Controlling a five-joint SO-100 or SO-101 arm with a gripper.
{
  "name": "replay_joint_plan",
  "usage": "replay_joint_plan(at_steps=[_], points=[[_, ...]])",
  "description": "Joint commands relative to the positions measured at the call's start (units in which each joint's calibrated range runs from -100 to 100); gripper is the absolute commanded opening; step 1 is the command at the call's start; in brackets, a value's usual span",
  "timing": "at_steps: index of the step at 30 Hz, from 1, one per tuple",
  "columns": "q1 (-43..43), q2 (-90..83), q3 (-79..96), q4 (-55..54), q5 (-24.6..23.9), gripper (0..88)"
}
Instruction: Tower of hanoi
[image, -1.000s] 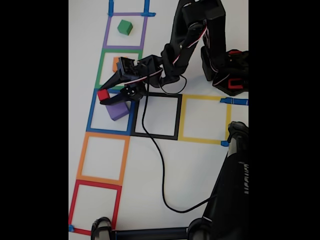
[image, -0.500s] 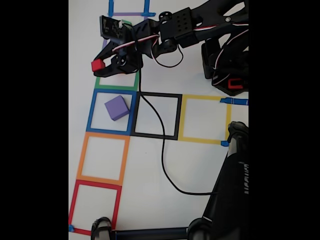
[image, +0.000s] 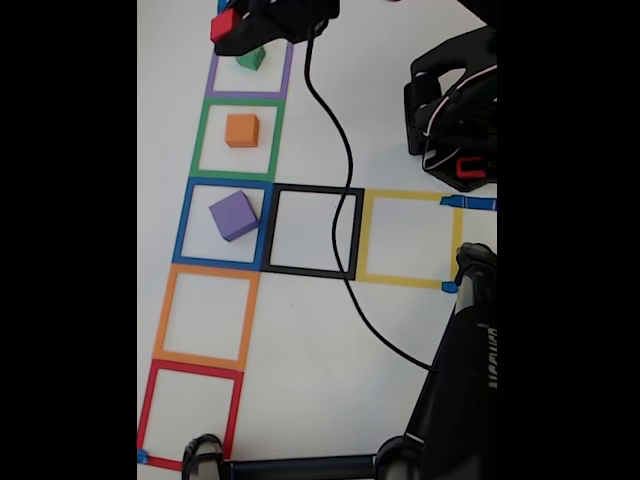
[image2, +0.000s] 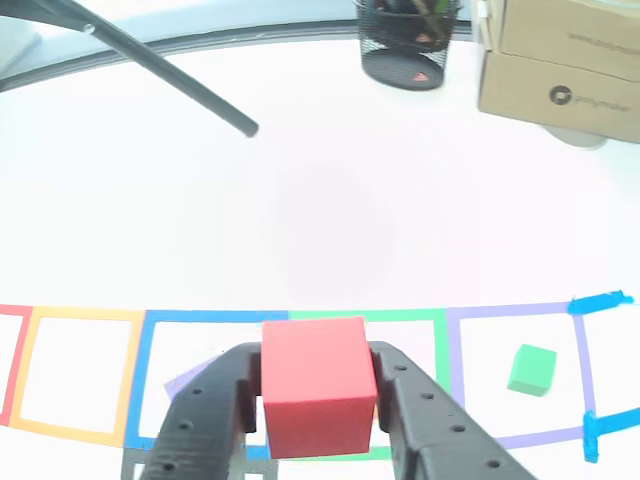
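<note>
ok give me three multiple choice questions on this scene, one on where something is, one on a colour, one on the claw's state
1. Where does the purple cube lie?
A. in the blue square
B. in the black square
C. in the yellow square

2. What colour is the cube in the green square?
A. green
B. orange
C. red

3. What is the claw doing?
A. hanging open
B. shut on nothing
C. shut on the red cube

Answers: 1 A, blue tape frames it in the fixed view. 2 B, the orange cube sits inside the green outline. 3 C, both fingers press the red cube's sides in the other view.

Bare black square (image: 312, 232), cable-crossed (image: 345, 180) perhaps
</note>
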Motion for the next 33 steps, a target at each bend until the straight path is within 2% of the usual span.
replay_joint_plan(at_steps=[1, 7, 12, 19, 27, 33], points=[[8.66, 0.4, -2.55, 2.51, 4.61, 0.2], [19.3, -0.01, 6.99, -1.21, 10.86, 0.2], [25.73, -3.4, 25.27, -16.19, 17.63, 0.2], [30.42, -6.71, 47.63, -35.38, 17.63, 0.2], [31.96, 1.12, 55.54, -50.52, 17.63, 0.2], [33.78, 13.96, 63.27, -76.03, 17.63, 0.2]])
